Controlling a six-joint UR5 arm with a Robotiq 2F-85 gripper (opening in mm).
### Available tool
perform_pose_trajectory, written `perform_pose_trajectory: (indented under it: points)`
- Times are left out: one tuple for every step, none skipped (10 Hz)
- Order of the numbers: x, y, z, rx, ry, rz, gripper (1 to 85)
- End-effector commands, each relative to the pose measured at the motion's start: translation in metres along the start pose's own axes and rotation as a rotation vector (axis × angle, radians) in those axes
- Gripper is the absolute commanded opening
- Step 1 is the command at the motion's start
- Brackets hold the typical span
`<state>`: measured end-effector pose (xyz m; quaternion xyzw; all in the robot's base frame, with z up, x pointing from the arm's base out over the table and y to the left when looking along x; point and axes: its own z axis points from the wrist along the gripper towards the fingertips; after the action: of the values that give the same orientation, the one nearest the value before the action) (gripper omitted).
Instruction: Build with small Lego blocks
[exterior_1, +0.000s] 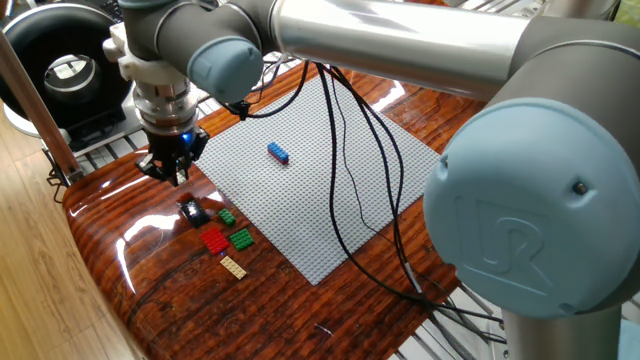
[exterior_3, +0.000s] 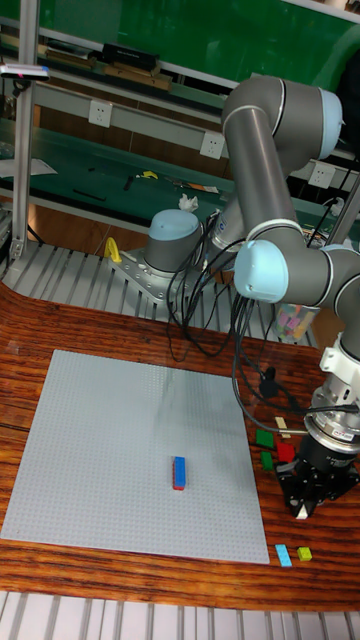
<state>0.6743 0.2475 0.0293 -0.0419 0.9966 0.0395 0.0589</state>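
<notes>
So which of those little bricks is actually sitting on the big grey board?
Only the blue brick and the red one under it, out on the grey baseplate. The other red one and the green and tan ones lie on the wooden table beside it.

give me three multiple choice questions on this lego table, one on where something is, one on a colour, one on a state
1. Where does the blue brick sit?
A. on the grey baseplate
B. on the bare wood
C. between the gripper's fingers

2. What colour is the brick lying next to the tan plate, between it and the dark block?
A. white
B. red
C. yellow

3. How does the gripper stand relative to the table?
A. lying on its side on the baseplate
B. pointing down over the wood, beside the baseplate
C. pointing up, away from the table

Answers:
1. A: the blue brick rests on a red one on the grey baseplate.
2. B: the red brick lies just above the tan plate in the fixed view.
3. B: the gripper points down over the wood, off the baseplate's edge.
</notes>
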Motion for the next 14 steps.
perform_pose_trajectory:
  points:
    - [0.009, -0.014, -0.005, 0.010, 0.022, -0.043, 1.3]
    - [0.019, -0.037, -0.011, 0.010, 0.037, -0.084, 1.3]
    - [0.030, -0.058, -0.012, 0.024, 0.042, -0.118, 1.3]
    - [0.036, -0.059, -0.008, 0.012, 0.037, -0.111, 1.3]
    - [0.039, -0.057, -0.007, 0.010, 0.044, -0.083, 1.3]
    - [0.038, -0.055, -0.007, 0.002, 0.040, -0.056, 1.3]
    - [0.035, -0.059, -0.007, 0.019, 0.029, -0.013, 1.3]
    - [0.032, -0.068, -0.008, 0.056, 0.014, 0.006, 1.3]
    - [0.032, -0.075, -0.008, 0.082, 0.016, 0.007, 1.3]
    - [0.034, -0.076, -0.008, 0.086, 0.025, -0.009, 1.3]
    - [0.042, -0.100, -0.017, 0.084, 0.050, -0.036, 1.3]
    - [0.048, -0.124, -0.026, 0.088, 0.070, -0.063, 1.3]
    - [0.051, -0.140, -0.032, 0.076, 0.074, -0.085, 1.3]
    - [0.053, -0.141, -0.034, 0.050, 0.073, -0.084, 1.3]
